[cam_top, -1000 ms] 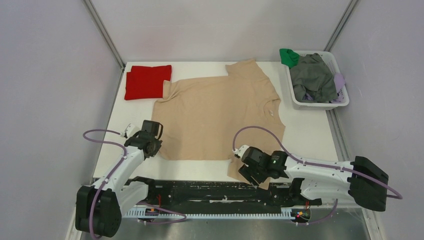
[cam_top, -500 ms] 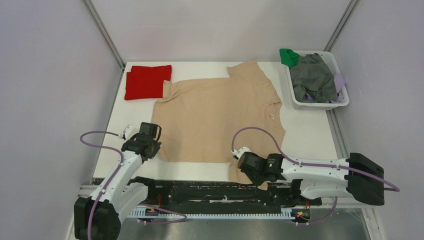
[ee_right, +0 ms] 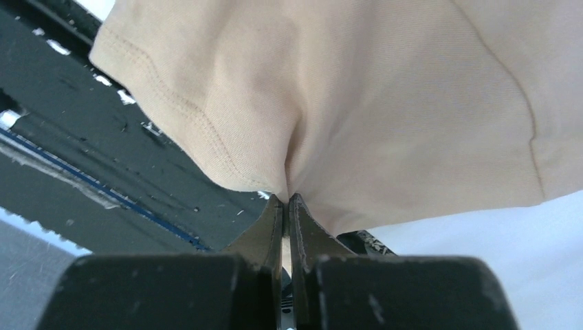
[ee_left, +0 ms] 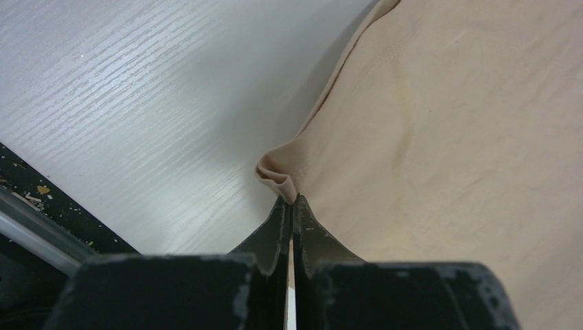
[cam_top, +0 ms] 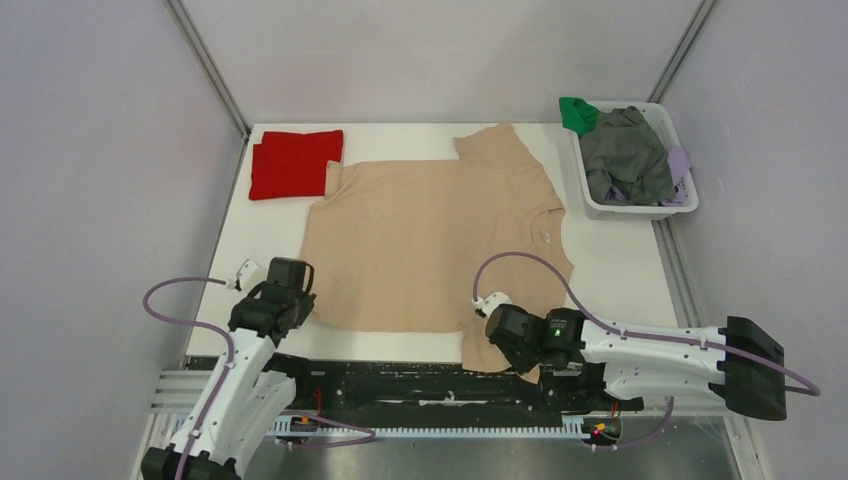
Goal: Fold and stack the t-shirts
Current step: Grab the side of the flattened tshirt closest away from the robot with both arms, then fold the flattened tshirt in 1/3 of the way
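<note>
A beige t-shirt (cam_top: 430, 240) lies spread flat over the middle of the white table, its small white neck label (cam_top: 546, 233) toward the right. A red t-shirt (cam_top: 293, 162), folded to a rectangle, rests at the far left corner. My left gripper (ee_left: 293, 201) is shut on a pinched fold of the beige shirt's near-left hem corner (ee_left: 278, 177). My right gripper (ee_right: 285, 198) is shut on the beige sleeve (ee_right: 227, 103) that hangs over the table's near edge. In the top view the left gripper (cam_top: 296, 312) and right gripper (cam_top: 492, 340) sit at the shirt's near corners.
A white basket (cam_top: 686, 205) at the far right holds grey, green and purple clothes. The black rail (cam_top: 400, 385) runs along the table's near edge below the sleeve. Grey walls close in on both sides.
My right gripper has shut on the beige sleeve. My left arm has drawn back toward the near edge, pulling the shirt's near hem with it.
</note>
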Motion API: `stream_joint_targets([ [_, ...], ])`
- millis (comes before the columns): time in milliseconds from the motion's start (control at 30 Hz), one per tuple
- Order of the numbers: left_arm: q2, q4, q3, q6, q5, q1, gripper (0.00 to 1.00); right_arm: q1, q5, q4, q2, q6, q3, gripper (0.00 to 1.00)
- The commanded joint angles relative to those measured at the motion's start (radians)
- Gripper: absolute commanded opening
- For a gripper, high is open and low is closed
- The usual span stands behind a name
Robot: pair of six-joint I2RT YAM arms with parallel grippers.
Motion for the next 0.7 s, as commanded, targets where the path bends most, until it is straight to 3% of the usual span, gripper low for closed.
stream_joint_targets([
  [0, 0.044, 0.054, 0.026, 0.046, 0.025, 0.006, 0.02, -0.076, 0.148, 0.078, -0.002, -0.019, 0.086, 0.0],
  [200, 0.161, 0.141, 0.109, 0.12, 0.035, 0.006, 0.02, -0.24, 0.145, 0.247, 0.002, -0.13, 0.157, 0.0],
  [667, 0.475, 0.275, 0.292, 0.177, -0.038, 0.027, 0.02, -0.533, 0.153, 0.367, 0.212, -0.284, 0.341, 0.0],
])
